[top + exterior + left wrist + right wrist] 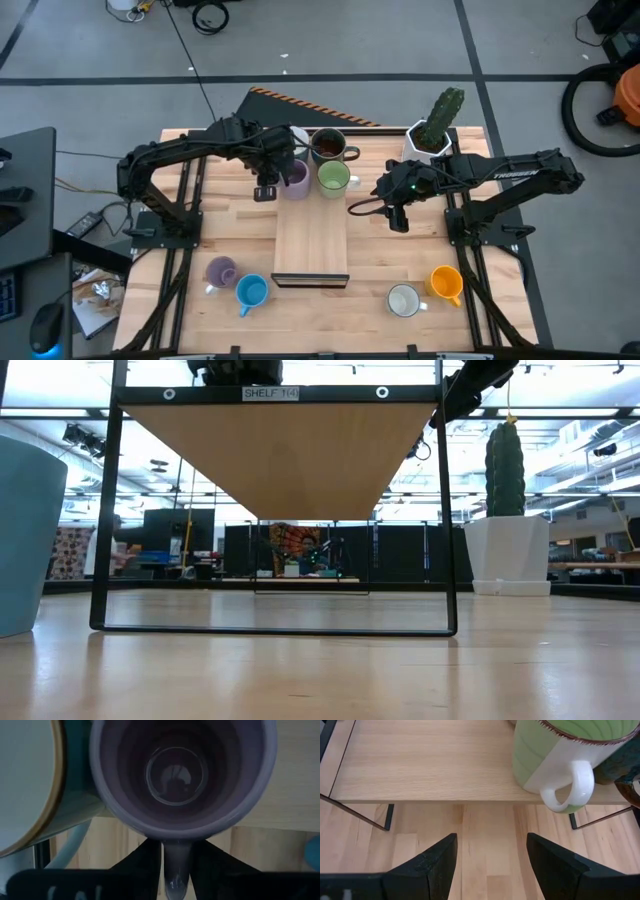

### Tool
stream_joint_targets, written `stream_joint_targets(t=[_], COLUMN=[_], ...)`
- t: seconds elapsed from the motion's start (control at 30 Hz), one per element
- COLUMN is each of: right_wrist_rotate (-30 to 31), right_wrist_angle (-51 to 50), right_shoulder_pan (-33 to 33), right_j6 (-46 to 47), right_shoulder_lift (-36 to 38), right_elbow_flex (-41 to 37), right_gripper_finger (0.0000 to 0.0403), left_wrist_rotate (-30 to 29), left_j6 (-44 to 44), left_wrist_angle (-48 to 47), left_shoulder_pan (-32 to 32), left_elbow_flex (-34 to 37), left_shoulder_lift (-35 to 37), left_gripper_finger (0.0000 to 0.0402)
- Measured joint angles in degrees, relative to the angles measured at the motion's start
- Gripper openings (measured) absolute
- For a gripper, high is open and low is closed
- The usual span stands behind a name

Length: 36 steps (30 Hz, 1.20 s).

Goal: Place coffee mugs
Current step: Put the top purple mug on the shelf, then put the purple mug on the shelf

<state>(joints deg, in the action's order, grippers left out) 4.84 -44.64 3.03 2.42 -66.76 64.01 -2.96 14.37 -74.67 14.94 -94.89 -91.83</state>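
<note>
My left gripper pinching purple mug by handle, over shelf back end beside green mug. Lower level, release gently. Right gripper spread, idle nearby.

The right gripper, fingers spread apart, hangs over the pale wooden tabletop. Ahead, a light green ceramic mug with a white handle stands on a low wooden shelf.

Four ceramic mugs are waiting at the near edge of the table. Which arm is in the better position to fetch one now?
Probably the right. The right gripper is open and empty beside the wooden shelf, with the white ceramic mug and orange ceramic mug on its side. The left gripper is shut on the lilac ceramic mug.
</note>
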Motion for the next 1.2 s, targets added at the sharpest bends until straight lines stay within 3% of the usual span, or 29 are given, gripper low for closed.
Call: stream_joint_targets(t=[0.47,0.87,1.2], right_wrist_rotate=[0.00,-0.02,-0.04], right_wrist_angle=[0.00,0.03,0.46], right_shoulder_pan=[0.00,0.02,0.02], right_j6=[0.00,0.00,-0.08], right_shoulder_lift=[0.00,-0.02,-0.02], right_elbow_flex=[-0.02,-0.04,-0.04], right_gripper_finger=[0.0244,0.0244,0.0244], left_wrist_rotate=[-6.23,-6.16,-8.41], left_j6=[1.26,-0.77,-0.72], left_wrist_angle=[-0.51,0.46,1.65], left_shoulder_pan=[-0.75,-3.36,-3.39], left_elbow_flex=[0.02,-1.14,-1.27], left_shoulder_lift=[0.00,2.76,5.98], left_gripper_finger=[0.0096,0.0097,0.0139])
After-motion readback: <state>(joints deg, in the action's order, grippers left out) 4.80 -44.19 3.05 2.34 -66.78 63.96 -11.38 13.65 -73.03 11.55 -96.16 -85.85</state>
